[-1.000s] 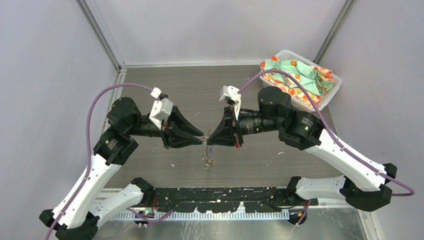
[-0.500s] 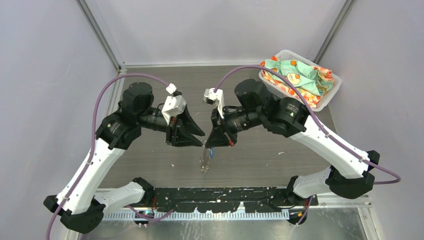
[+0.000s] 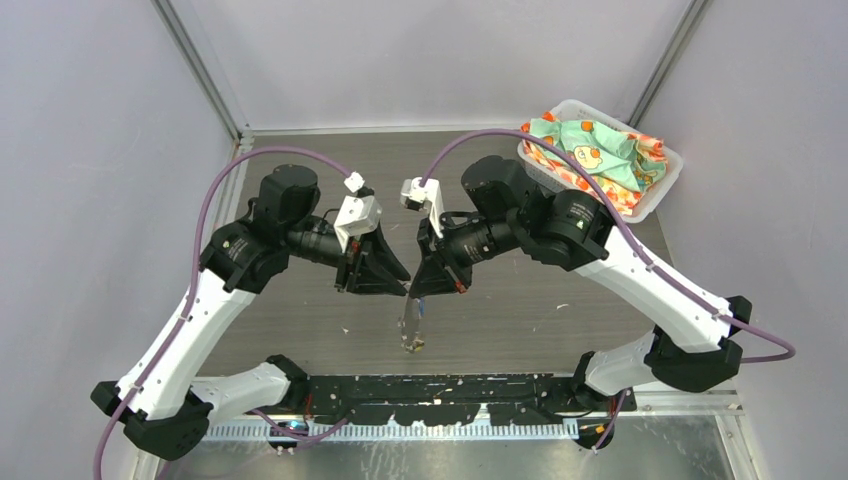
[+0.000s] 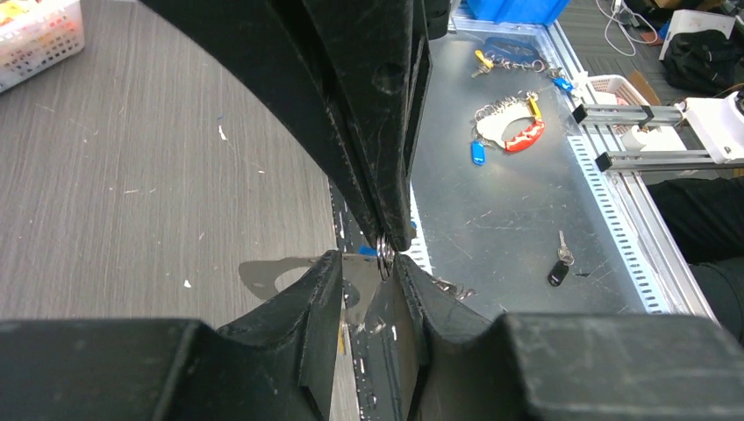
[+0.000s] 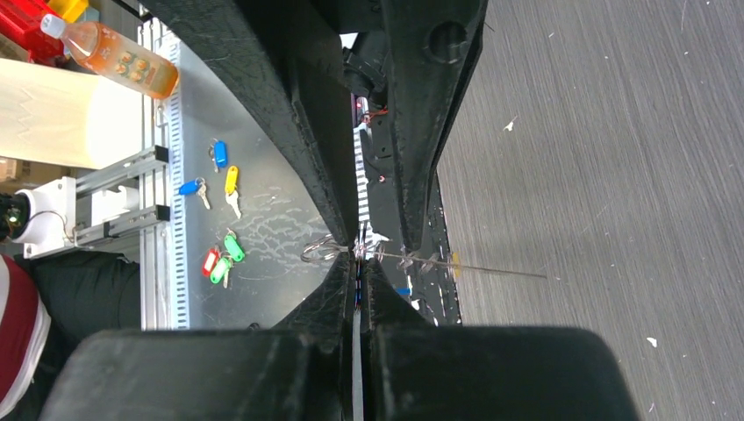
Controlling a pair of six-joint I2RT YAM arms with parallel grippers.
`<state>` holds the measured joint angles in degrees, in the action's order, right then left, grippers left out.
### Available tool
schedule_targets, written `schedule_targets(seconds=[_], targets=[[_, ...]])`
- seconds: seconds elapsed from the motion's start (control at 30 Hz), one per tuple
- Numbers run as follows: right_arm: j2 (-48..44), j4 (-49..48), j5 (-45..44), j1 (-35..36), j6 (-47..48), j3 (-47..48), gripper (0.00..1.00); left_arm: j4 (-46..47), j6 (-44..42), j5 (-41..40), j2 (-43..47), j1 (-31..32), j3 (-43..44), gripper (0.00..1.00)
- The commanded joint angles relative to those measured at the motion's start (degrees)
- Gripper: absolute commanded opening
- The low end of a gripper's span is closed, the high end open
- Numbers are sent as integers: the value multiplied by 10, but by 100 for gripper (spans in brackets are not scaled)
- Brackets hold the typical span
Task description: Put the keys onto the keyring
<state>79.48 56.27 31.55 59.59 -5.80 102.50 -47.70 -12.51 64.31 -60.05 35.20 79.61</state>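
My two grippers meet tip to tip above the table's near middle. The right gripper [image 3: 417, 291] is shut on a thin sliver with a blue tint, which I take for the blue key [image 5: 358, 294]. Silver ring coils [image 4: 383, 254] stick out of its tips. The grey keyring loop [image 3: 411, 328] hangs below the tips; in the right wrist view it shows as thin wire [image 5: 323, 252]. The left gripper [image 4: 368, 260] has its fingers a little apart around those coils, which touch only its right finger. I cannot make out the yellow-orange key.
A white basket [image 3: 655, 195] of patterned cloth stands at the far right. A black rail [image 3: 450, 385] runs along the table's near edge. Beyond it a metal bench carries spare tagged keys [image 4: 504, 132] and a small black key [image 4: 558, 267].
Both arms have drawn their elbows back and swung their wrists inward. The two grippers now point more steeply down. Their tips stay together with the loop hanging beneath.
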Motion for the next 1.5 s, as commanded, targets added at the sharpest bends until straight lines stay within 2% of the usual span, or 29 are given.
schedule_targets(seconds=[0.0,0.1,0.23,0.27,0.37,0.47,0.63,1.0,1.17,1.4,1.47], targets=[[3,-5,-2,3,8,28,1,13,2,7,6,3,20,28],[6,-6,-1,4,9,30,1,13,-2,7,10,5,13,22],[12,-7,1,5,8,34,1,12,-9,2,9,6,11,3],[13,-6,1,6,8,35,1,10,-15,2,9,6,11,1],[12,-15,2,5,5,33,1,5,-24,-6,12,7,9,0],[-19,-51,-5,6,-6,5,18,19,-14,-22,20,7,3,0],[-100,-142,-31,3,-34,-95,30,112,67,-9,50,6,-29,0],[-199,-321,-48,2,-132,-250,31,314,246,1,76,6,-81,0],[-214,-364,-80,2,-141,-273,31,327,258,-2,82,6,-86,0],[-240,-379,-112,2,-142,-314,43,335,256,-23,95,6,-90,0],[-244,-385,-118,3,-144,-321,43,337,257,-28,97,6,-91,0]])
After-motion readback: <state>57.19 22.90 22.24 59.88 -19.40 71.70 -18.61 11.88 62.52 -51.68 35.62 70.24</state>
